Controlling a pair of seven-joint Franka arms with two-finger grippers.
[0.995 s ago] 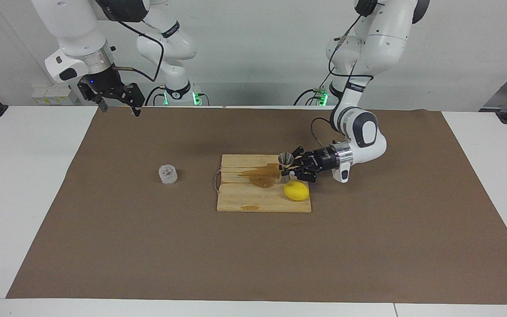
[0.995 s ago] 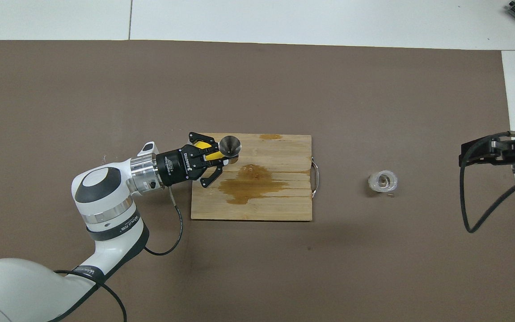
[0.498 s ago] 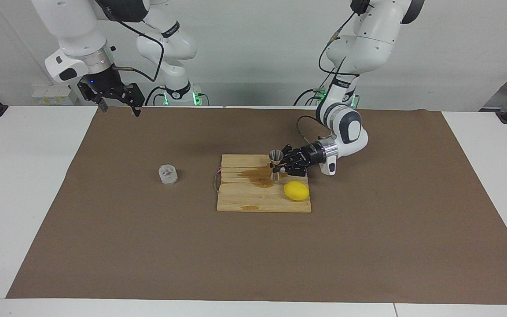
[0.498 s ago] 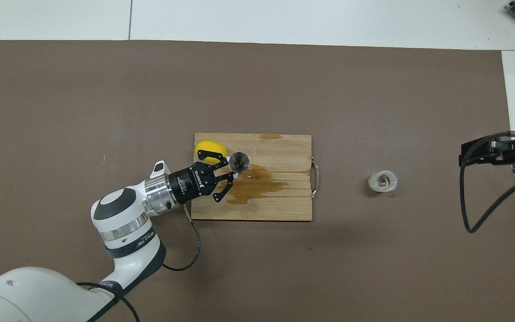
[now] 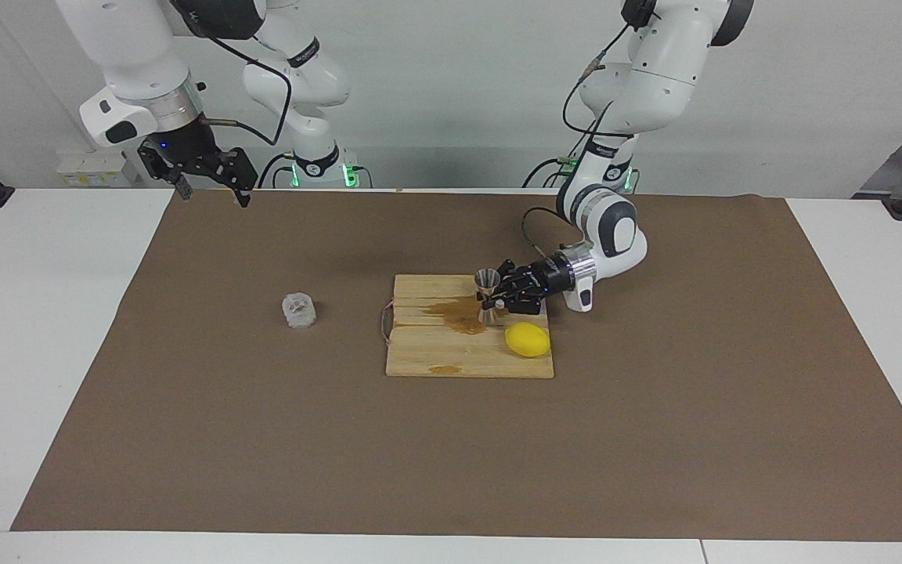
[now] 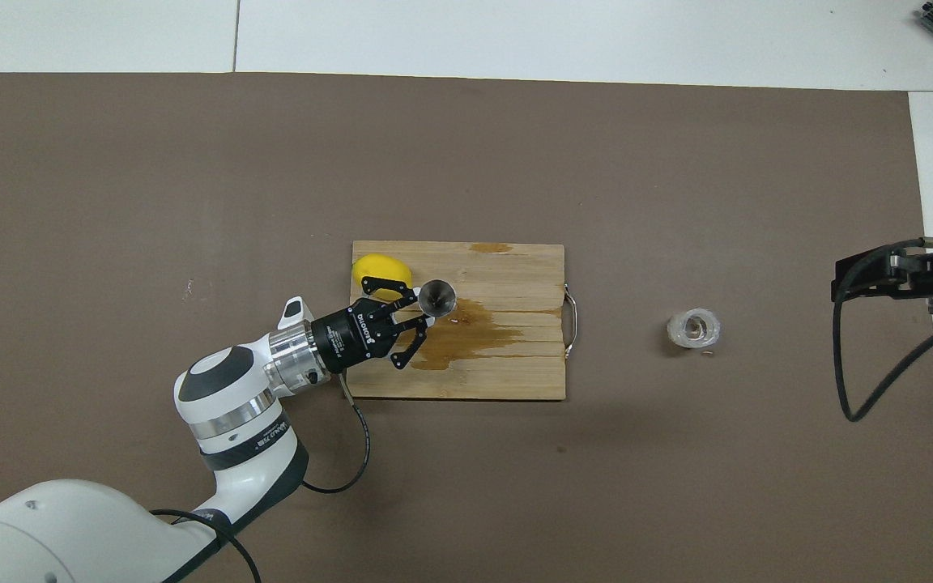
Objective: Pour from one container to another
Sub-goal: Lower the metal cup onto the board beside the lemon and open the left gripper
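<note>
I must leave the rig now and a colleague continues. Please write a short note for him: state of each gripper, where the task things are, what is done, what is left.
Left gripper: shut on the steel jigger, held upright over the brown spill on the wooden board.
Right gripper: open, empty, waiting raised over the mat's edge at the right arm's end.
Glass tumbler: standing on the mat beside the board, toward the right arm's end, not gripped.
Lemon: on the board, beside the jigger, farther from the robots.
Done: jigger gripped.
Left: right arm must take the tumbler and pour into the jigger.
</note>
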